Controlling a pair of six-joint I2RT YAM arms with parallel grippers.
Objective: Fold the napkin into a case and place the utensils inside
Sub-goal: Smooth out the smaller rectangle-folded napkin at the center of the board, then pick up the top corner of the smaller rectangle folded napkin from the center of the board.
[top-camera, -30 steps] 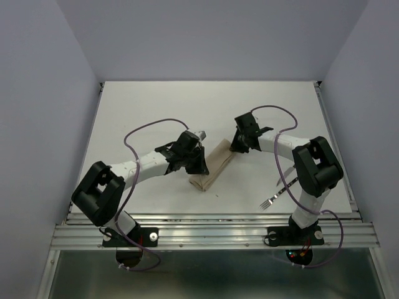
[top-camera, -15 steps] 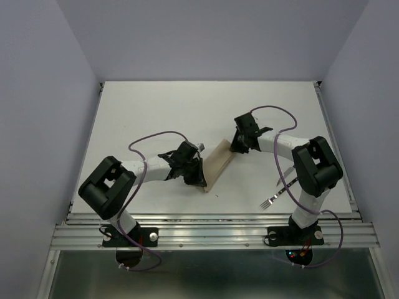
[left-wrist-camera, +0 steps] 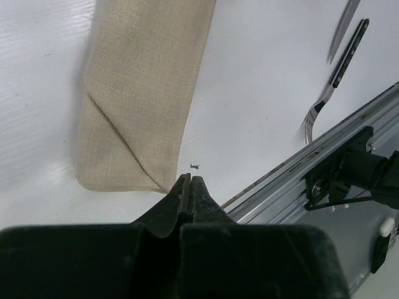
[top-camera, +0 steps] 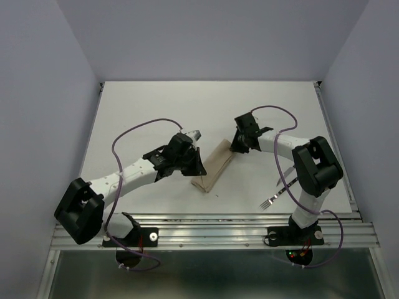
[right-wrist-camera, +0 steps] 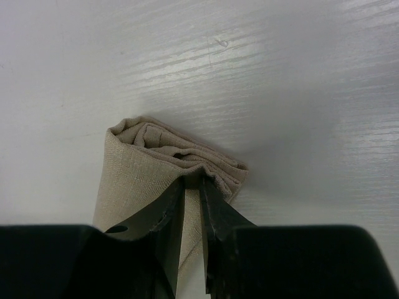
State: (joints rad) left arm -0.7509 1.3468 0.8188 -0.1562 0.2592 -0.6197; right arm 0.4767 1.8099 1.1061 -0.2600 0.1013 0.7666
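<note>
shut and empty, the left hand (left-wrist-camera: 189,182) has backed off the case (left-wrist-camera: 142,93) ahead of it; the right hand (right-wrist-camera: 192,184) pinches its mouth, so folding looks done.

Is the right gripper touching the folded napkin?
Touching. The right wrist view shows the right gripper pinching a cloth layer between its fingers at the end of the napkin.

Two matching arms: left arm (top-camera: 134,169) and right arm (top-camera: 283,144) have white tube links and chunky black joint housings (top-camera: 318,165). A thin purple cable (top-camera: 156,121) loops along each. Black base plates (top-camera: 293,237) carry silver screws, with small red and green lights (top-camera: 293,254) under the right one. Left gripper (left-wrist-camera: 190,181) and right gripper (right-wrist-camera: 192,187) are matte black with tapered fingers (right-wrist-camera: 218,215).
</note>
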